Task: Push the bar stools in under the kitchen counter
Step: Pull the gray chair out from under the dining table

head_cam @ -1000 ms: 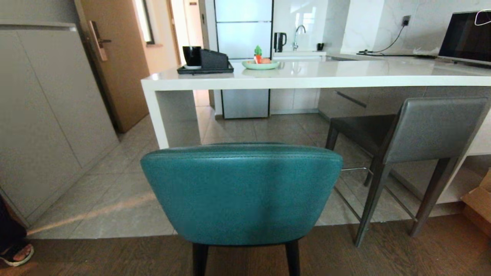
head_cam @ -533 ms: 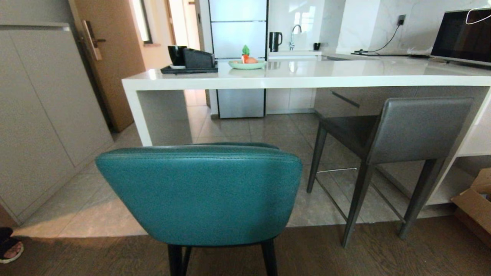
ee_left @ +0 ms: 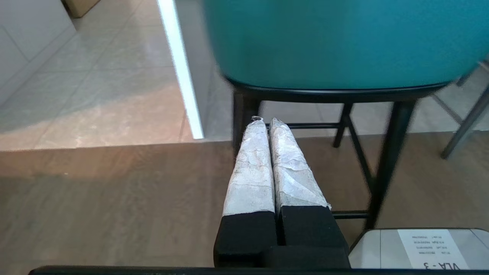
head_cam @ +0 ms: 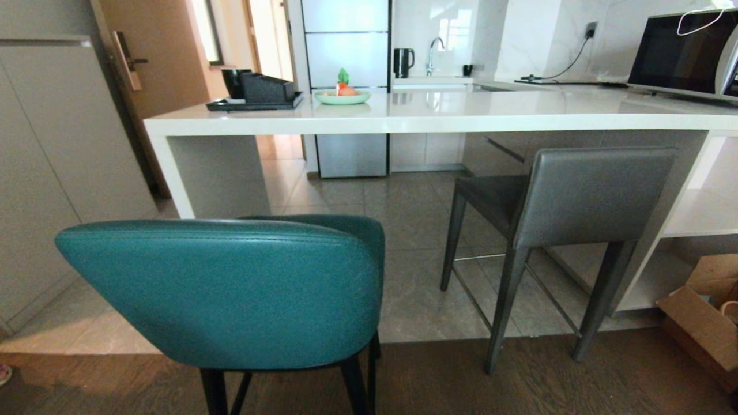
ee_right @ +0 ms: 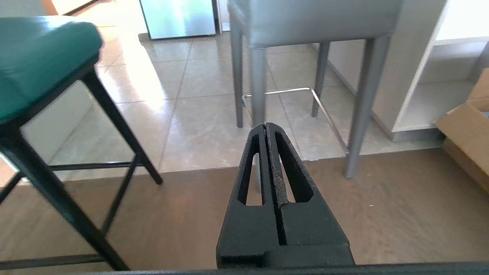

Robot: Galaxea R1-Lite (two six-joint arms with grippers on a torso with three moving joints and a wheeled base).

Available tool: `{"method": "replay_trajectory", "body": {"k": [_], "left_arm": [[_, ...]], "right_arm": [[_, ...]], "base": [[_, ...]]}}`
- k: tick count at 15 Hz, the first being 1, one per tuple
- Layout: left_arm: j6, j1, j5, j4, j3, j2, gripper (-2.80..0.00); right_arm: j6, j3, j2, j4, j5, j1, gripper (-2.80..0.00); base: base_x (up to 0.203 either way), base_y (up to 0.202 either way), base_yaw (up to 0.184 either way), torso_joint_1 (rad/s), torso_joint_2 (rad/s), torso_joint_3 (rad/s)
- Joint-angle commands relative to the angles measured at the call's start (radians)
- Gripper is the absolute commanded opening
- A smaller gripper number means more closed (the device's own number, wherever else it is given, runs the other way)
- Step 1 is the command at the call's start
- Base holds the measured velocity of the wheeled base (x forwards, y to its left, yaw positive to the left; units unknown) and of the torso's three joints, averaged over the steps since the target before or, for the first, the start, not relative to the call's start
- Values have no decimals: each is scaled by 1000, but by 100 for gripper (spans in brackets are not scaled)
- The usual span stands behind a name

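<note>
The teal bar stool [head_cam: 230,288] stands close in front of me at the lower left, its curved back toward me, short of the white kitchen counter [head_cam: 438,118]. The grey bar stool [head_cam: 582,196] stands further right with its seat partly under the counter. Neither arm appears in the head view. My left gripper [ee_left: 266,121] is shut and empty, low behind the teal stool [ee_left: 336,42] near its black legs. Shut and empty too, my right gripper [ee_right: 266,126] hangs over the wood floor, pointing at the grey stool's legs [ee_right: 359,95], with the teal stool [ee_right: 38,57] off to one side.
A black tray with cups [head_cam: 253,98] and a green plate [head_cam: 341,97] sit on the counter; a microwave [head_cam: 680,55] stands at its right end. A cardboard box [head_cam: 700,317] lies on the floor at the right. Grey cabinets [head_cam: 52,161] line the left wall.
The whole head view has shifted: both stools and the counter now sit further left in the picture, so the camera has turned or driven right. More of the microwave has come into view.
</note>
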Motion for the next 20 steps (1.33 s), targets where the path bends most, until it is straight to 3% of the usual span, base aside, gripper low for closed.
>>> {"method": "replay_trajectory", "body": {"k": [1,20], "left_arm": [[0,1,0,1,0,1,-280],[-20,2,29,0,0,1,-280]], "right_arm": [[0,5,2,0,1,0,-280],[1,5,2,0,0,0,-280]], "base": [[0,-194,5,5,-4,7],[0,-195,1,2,2,2]]}}
